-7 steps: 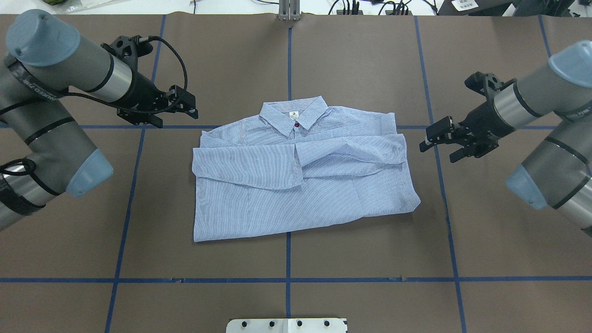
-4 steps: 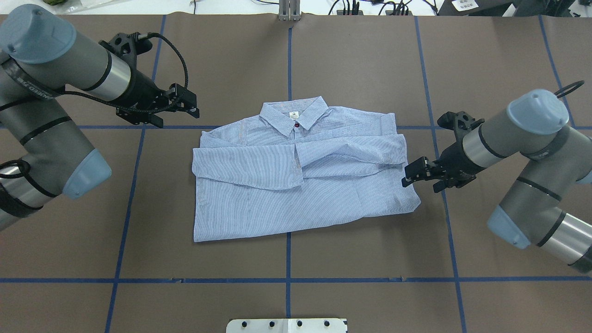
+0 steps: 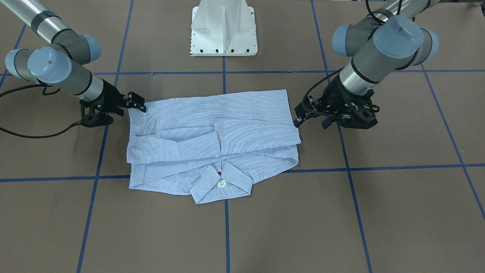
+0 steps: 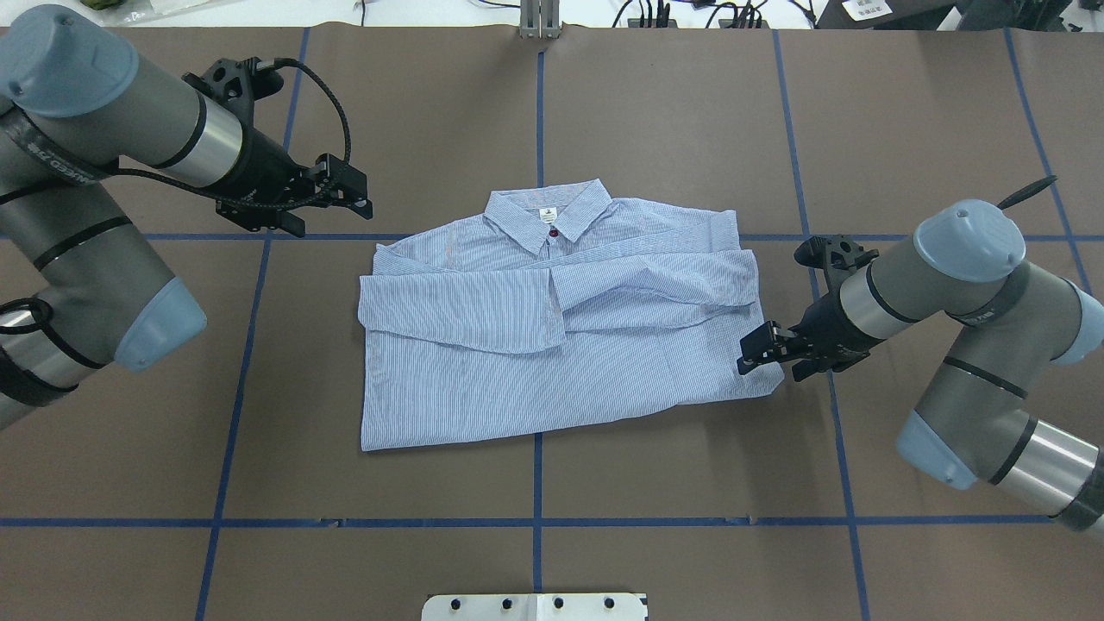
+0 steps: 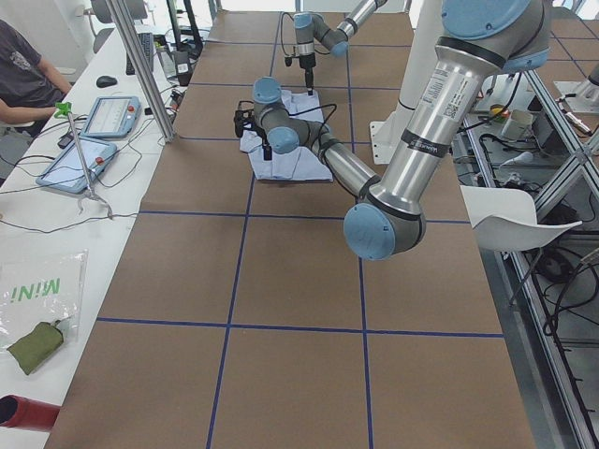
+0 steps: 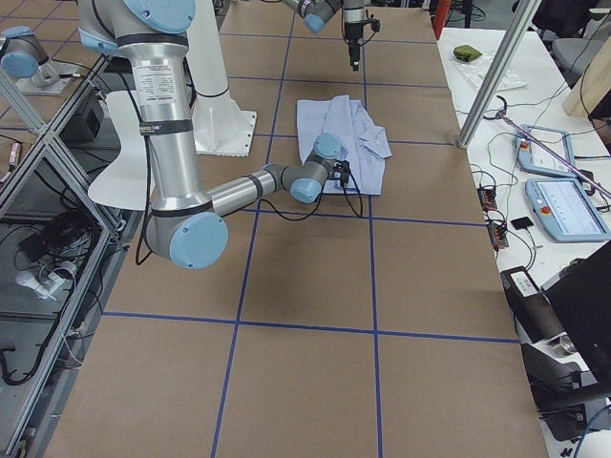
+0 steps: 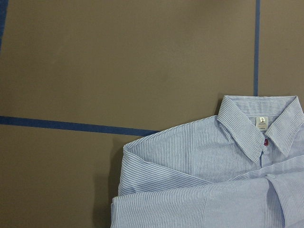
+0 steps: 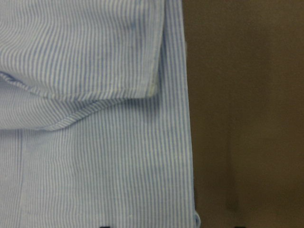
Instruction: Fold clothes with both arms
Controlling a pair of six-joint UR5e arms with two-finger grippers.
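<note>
Beside the right gripper (image 4: 749, 352), fingers apart, empty: pinch striped shirt (image 4: 517, 379) at hem corner (image 4: 763, 388), through all layers. Expect soft, light, limp cloth. Left gripper (image 4: 366, 197) likewise parted.

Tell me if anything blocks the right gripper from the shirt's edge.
Nothing visible does. The right gripper sits open at the shirt's hem corner on the robot's right, with only bare brown table beside it.
</note>
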